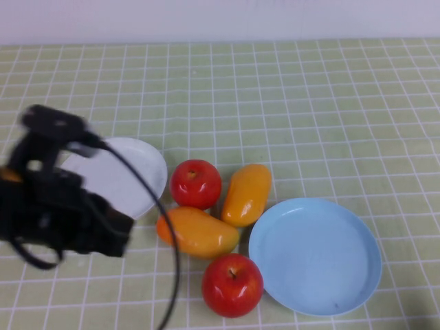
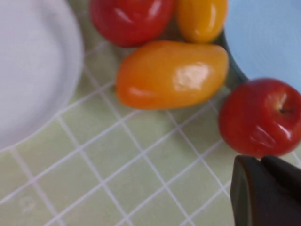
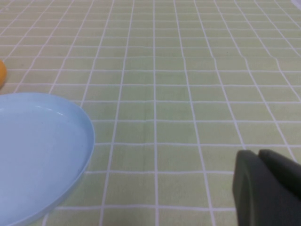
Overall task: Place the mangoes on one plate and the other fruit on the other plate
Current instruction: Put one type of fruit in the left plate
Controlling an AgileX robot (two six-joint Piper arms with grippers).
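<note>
A table covered in a green cloth with a white grid [image 1: 309,103] carries everything. On it sit a white plate [image 1: 130,175] to the left and a larger light blue plate [image 1: 315,256] to the right, both bare. Between them lie four fruits directly on the cloth: a far apple [image 1: 196,183], an upright-lying mango [image 1: 247,194], a second mango [image 1: 198,232] crosswise, and a near apple [image 1: 232,284] just beside the blue plate.
</note>
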